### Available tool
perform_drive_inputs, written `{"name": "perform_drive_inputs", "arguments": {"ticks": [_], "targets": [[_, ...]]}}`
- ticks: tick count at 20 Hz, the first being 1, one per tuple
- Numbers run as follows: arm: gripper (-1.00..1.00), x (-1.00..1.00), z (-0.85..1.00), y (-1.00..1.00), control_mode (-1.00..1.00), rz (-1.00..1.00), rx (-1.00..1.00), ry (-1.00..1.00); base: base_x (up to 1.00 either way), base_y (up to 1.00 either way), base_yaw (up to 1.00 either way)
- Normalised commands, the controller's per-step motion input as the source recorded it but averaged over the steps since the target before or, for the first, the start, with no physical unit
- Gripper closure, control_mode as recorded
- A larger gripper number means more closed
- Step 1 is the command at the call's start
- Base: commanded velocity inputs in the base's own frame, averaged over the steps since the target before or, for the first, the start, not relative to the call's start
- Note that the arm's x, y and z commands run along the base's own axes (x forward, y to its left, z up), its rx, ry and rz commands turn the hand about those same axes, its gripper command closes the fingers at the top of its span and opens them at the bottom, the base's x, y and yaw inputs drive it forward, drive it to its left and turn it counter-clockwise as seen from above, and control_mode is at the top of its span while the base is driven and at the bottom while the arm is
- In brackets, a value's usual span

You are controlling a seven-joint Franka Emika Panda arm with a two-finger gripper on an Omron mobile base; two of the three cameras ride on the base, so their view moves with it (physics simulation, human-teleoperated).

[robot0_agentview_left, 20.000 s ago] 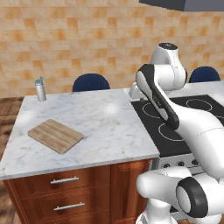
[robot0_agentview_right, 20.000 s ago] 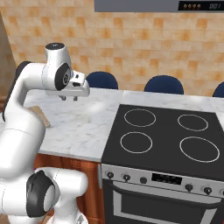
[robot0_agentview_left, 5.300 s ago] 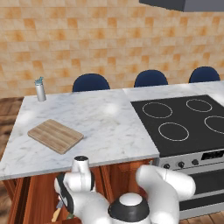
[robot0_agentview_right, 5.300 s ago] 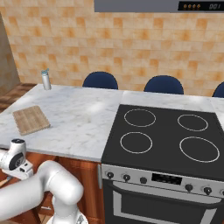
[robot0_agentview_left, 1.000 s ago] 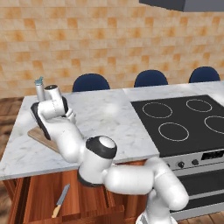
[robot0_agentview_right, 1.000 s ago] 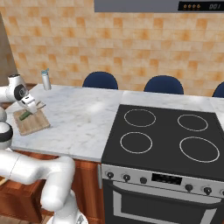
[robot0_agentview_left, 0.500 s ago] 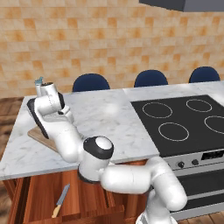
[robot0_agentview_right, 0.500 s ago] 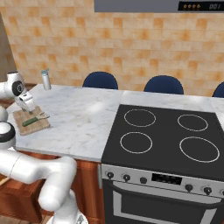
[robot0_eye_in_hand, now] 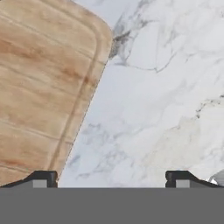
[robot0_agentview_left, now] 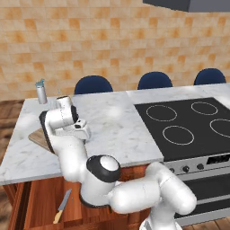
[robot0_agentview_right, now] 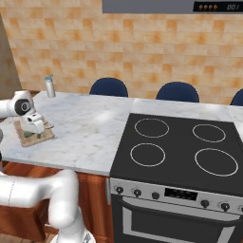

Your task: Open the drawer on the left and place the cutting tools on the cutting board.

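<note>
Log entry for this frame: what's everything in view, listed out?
cutting board: one, light-brown wood, left end of counter
peeler: one, greenish, apparently on the board, too small to be sure
knife: one, grey blade and tan handle, lying in the drawer
drawer: one, reddish-brown, pulled open below counter
bottle: one, grey, back left corner of counter
counter: one, white marble
cooktop: one, black, four rings
chairs: three, blue, behind counter
tool: open, above the board's edge

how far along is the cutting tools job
Done: the drawer is open, and what looks like the peeler lies on the cutting board. In hand: nothing; the claw is open above the board's edge. Left: the knife, lying in the drawer.
</note>
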Motion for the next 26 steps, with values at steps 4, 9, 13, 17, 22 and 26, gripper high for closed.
{"name": "perform_drive_inputs", "arguments": {"ticks": [4, 9, 13, 17, 22, 26], "targets": [[-1.00, -1.00, -0.32, -0.96, -1.00, 0.15, 0.15, -0.03, 0.00, 0.00, 0.00], [-1.00, -1.00, 0.53, -0.05, -1.00, 0.14, 0.15, -0.01, 0.00, 0.00, 0.00], [-1.00, -1.00, 0.71, 0.23, -1.00, 0.15, 0.14, 0.00, 0.00, 0.00, 0.00], [-1.00, -0.57, 0.09, 0.08, -1.00, 0.10, 0.12, 0.00, 0.00, 0.00, 0.00], [-1.00, 0.25, 0.45, 0.00, -1.00, 0.00, 0.06, 0.00, 0.00, 0.00, 0.00], [-1.00, 0.73, 0.71, 0.00, -1.00, 0.00, 0.07, 0.17, 0.00, 0.00, 0.00]]}}
